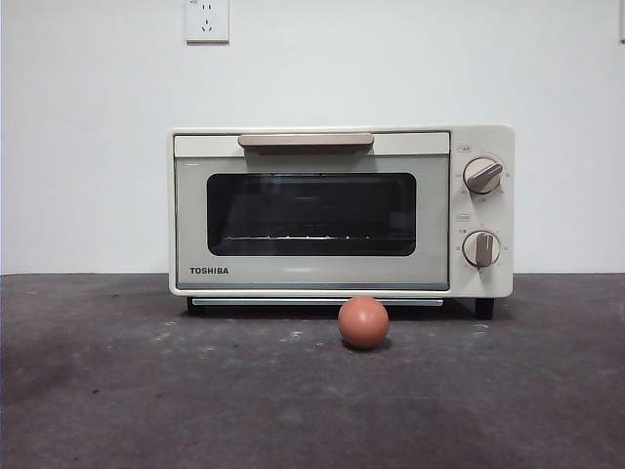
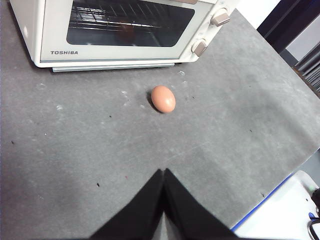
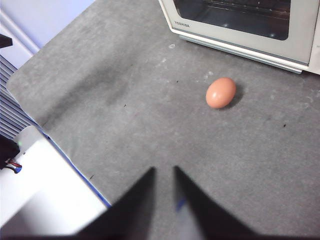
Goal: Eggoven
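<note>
A cream Toshiba toaster oven point(image 1: 312, 272) stands at the back of the dark grey table with its door closed and two beige knobs point(image 1: 482, 175) on its right side. A small reddish-brown egg point(image 1: 363, 322) lies on the table just in front of the oven, below the door's right half. The egg also shows in the left wrist view point(image 2: 163, 99) and the right wrist view point(image 3: 220, 93), as does the oven point(image 2: 55, 30) point(image 3: 225, 36). My left gripper point(image 2: 164, 172) is shut and empty, well back from the egg. My right gripper point(image 3: 164, 172) has a narrow gap between its jaws, is empty, and is also well back. Neither shows in the front view.
The oven's handle point(image 1: 306, 141) runs along the door's top. A wall socket point(image 1: 207, 20) sits above the oven. White surfaces lie beyond the table's near edges point(image 2: 285, 215) point(image 3: 45, 190), with a blue strip along each edge.
</note>
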